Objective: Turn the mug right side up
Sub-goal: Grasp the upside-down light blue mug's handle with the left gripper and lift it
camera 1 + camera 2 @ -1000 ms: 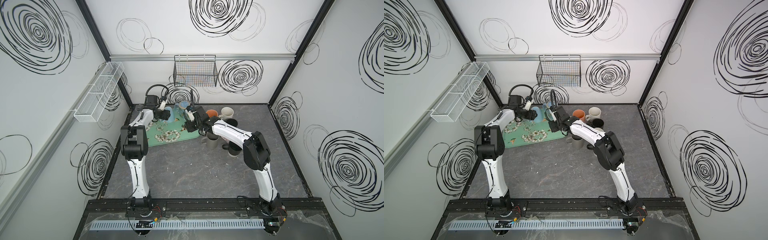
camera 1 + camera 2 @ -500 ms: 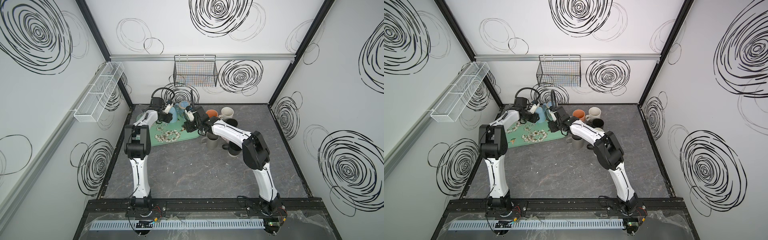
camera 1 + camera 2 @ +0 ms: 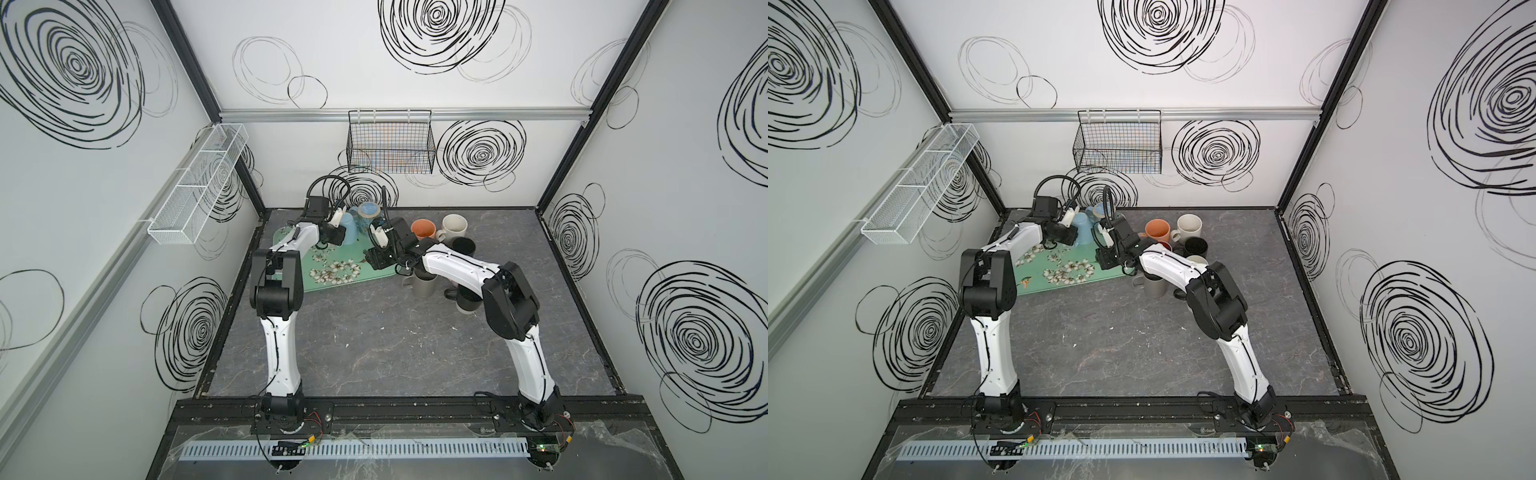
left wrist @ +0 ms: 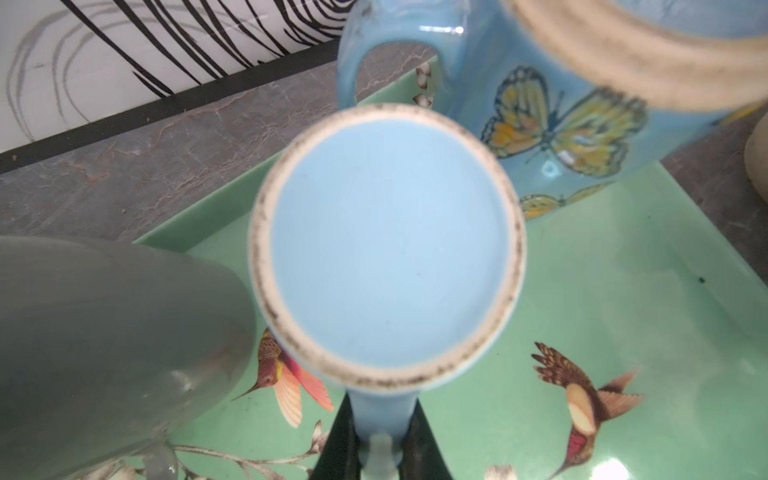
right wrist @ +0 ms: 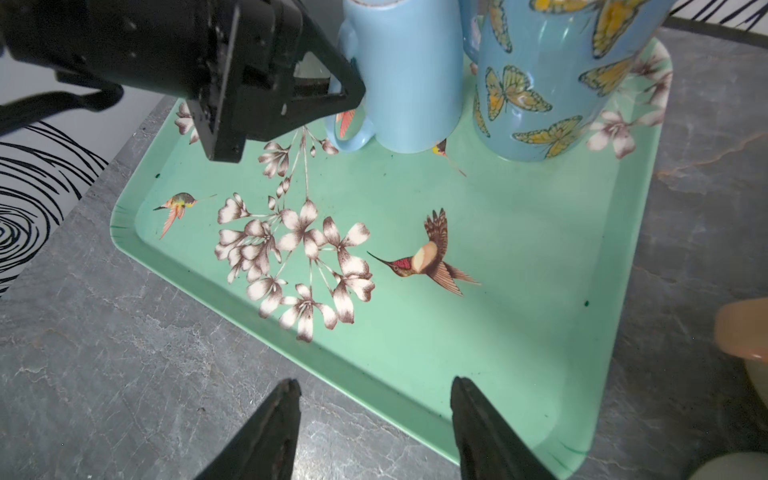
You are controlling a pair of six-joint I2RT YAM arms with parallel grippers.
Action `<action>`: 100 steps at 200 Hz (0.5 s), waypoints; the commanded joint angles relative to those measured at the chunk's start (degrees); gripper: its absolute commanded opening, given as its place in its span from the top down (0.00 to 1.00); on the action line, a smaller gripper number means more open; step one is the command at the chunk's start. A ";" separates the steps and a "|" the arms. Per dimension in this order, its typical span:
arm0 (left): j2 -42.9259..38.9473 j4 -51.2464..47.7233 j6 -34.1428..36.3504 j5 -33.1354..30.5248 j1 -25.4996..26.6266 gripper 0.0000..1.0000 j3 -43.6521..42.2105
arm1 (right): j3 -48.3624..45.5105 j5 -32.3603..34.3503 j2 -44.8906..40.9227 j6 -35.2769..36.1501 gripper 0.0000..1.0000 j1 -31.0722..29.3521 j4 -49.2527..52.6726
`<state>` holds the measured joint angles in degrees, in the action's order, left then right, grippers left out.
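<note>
1. Jaws of the left gripper (image 5: pixel 355 89) are clamped on the handle (image 5: pixel 351 143) of the blue mug (image 5: pixel 411 83), probably as a lever for turning.
2. The blue mug stands upside down on the tray's (image 5: pixel 519 270) far side, close beside a butterfly mug (image 5: pixel 536 70).
3. The right gripper (image 5: pixel 374 382) hangs with jaws apart, empty, near the tray's right edge.
</note>
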<state>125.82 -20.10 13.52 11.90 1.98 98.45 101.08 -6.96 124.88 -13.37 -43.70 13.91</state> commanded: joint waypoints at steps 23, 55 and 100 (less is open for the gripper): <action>-9.16 5.67 -4.16 2.09 0.53 1.00 -8.80 | -2.04 -0.39 -5.42 -3.96 0.36 -0.04 -1.26; -17.92 13.24 -11.53 6.95 0.47 1.00 -17.83 | -6.59 -2.12 -10.33 -7.32 0.36 0.89 -5.47; -31.31 36.00 -28.46 14.75 -1.15 1.00 -35.87 | -13.03 -7.43 -16.15 -14.46 0.36 3.54 -12.38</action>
<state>101.91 -5.76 -2.76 19.38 1.89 67.88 90.48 -10.94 112.64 -22.39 -41.87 7.42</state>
